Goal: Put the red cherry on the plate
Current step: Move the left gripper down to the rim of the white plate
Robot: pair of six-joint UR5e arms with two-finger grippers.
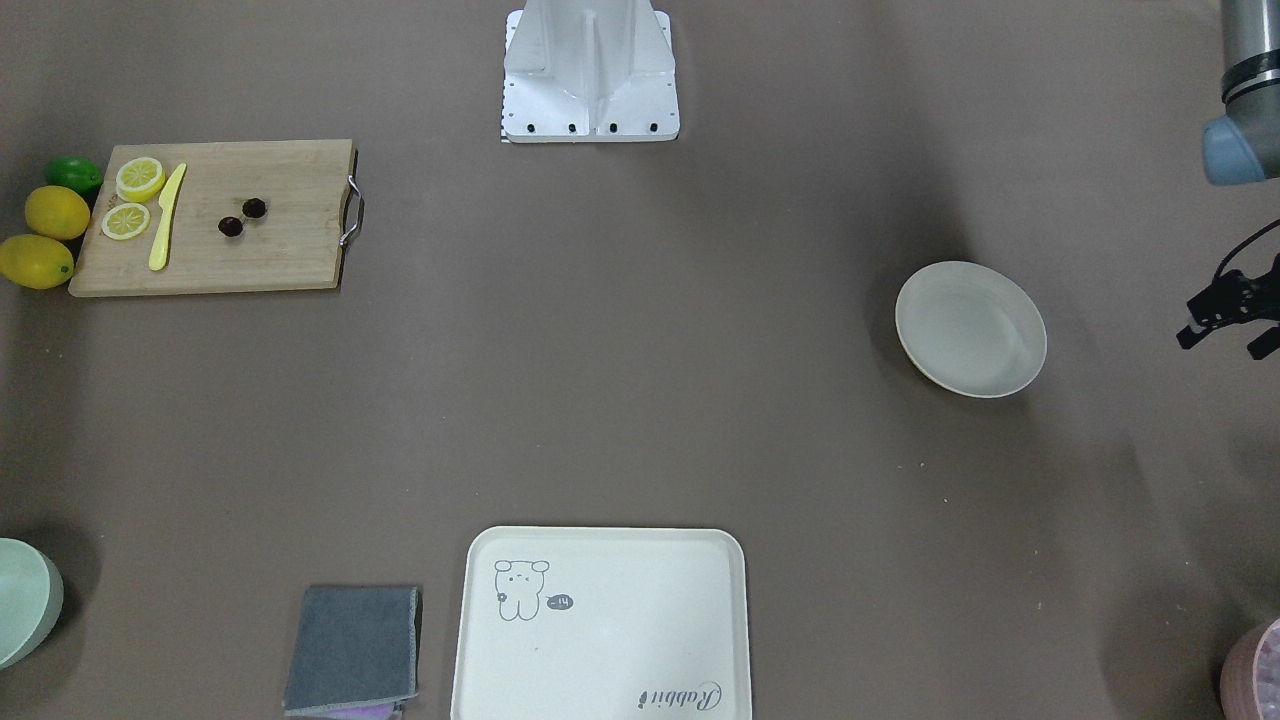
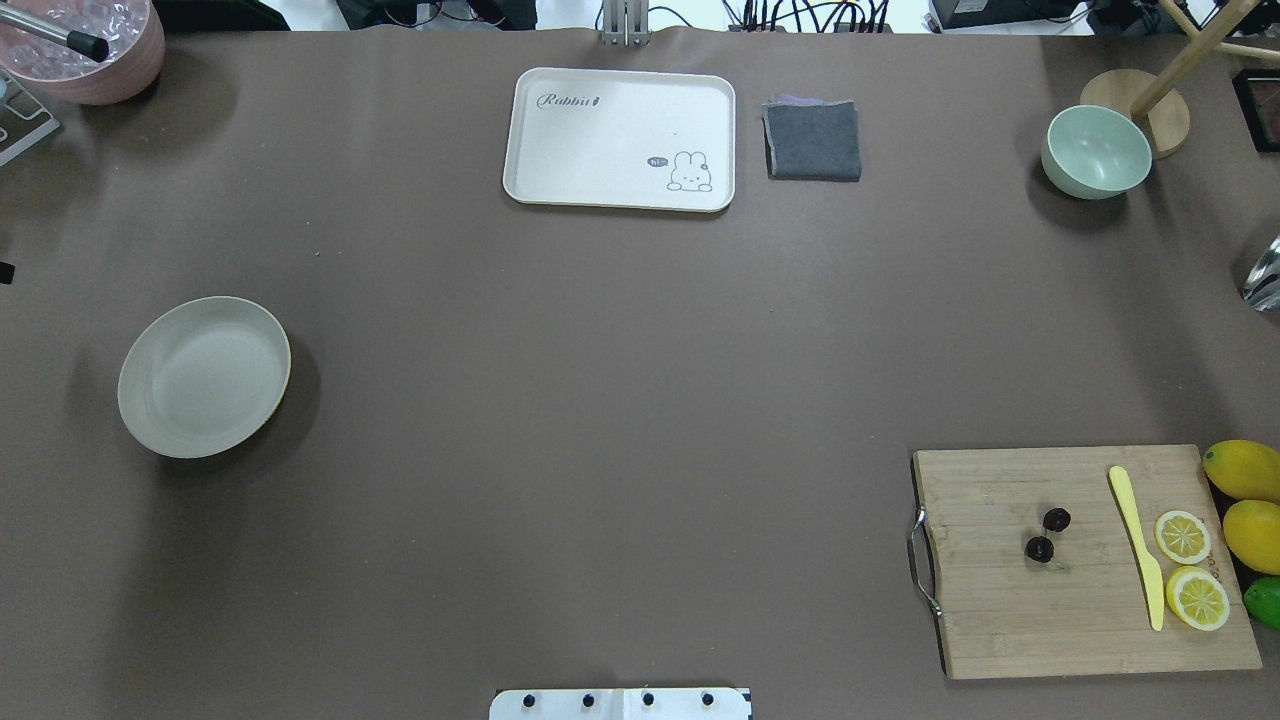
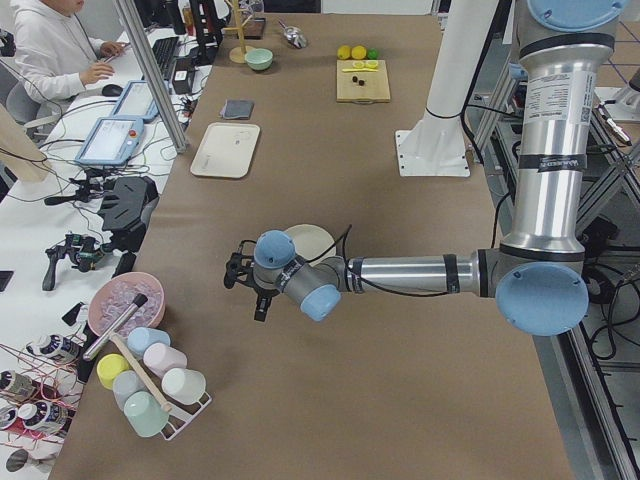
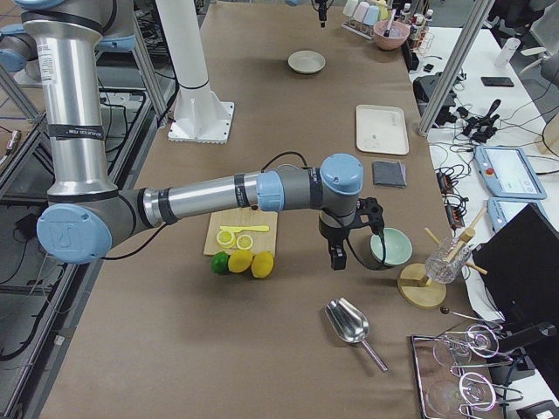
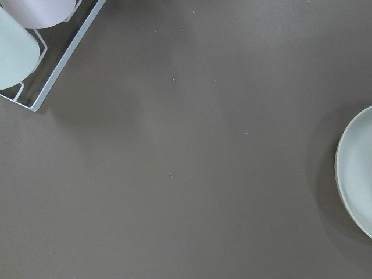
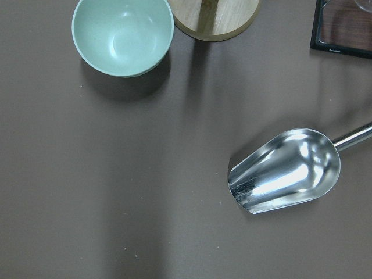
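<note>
The red cherry, two tiny dark balls on a thin stem, lies on the wooden cutting board on my right side. The plate, round and cream-white, sits empty on my left side, and its edge shows in the left wrist view. My left gripper hovers just outside the plate, open and holding nothing. My right gripper shows only in the exterior right view, beyond the board near the green bowl. It is open.
On the board lie a yellow knife and two lemon slices; lemons and a lime sit beside it. A rabbit tray, grey cloth, green bowl, metal scoop, cup rack and pink bowl line the far edge.
</note>
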